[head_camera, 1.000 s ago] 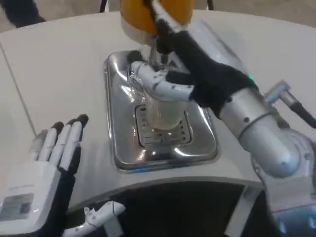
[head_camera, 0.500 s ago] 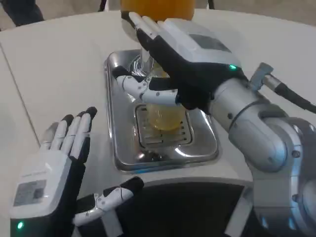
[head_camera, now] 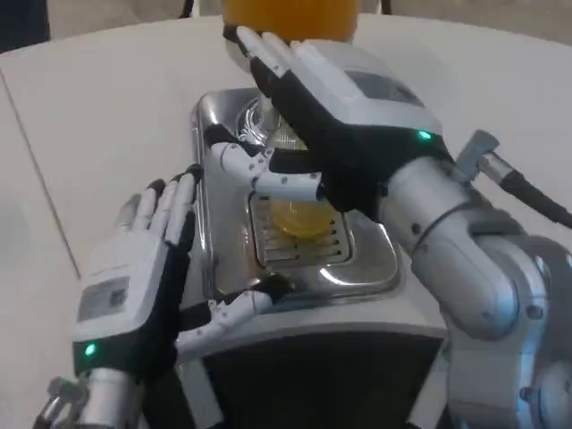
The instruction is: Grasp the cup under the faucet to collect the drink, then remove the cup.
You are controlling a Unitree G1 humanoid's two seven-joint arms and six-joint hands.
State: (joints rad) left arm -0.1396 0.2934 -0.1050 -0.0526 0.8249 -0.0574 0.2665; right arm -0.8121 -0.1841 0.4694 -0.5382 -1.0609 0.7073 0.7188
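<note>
- Head view: right hand [head_camera: 344,134] open above the cup [head_camera: 299,201] on the drip tray [head_camera: 228,134]; drink inside
- Left hand [head_camera: 143,268] open, empty, beside tray
- Advice: lift cup level, clearing the faucet [head_camera: 261,114]

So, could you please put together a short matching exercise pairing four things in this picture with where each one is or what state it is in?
Things:
1. cup
2. right hand
3. left hand
4. drink tank

Places or states:
A. at the picture's top edge, full of orange liquid
B. open, fingers apart, beside the tray's left edge
C. on the slotted grate of the drip tray, with orange drink in it
D. over the cup, thumb reaching past its left side

Pairs: 1-C, 2-D, 3-B, 4-A
</note>
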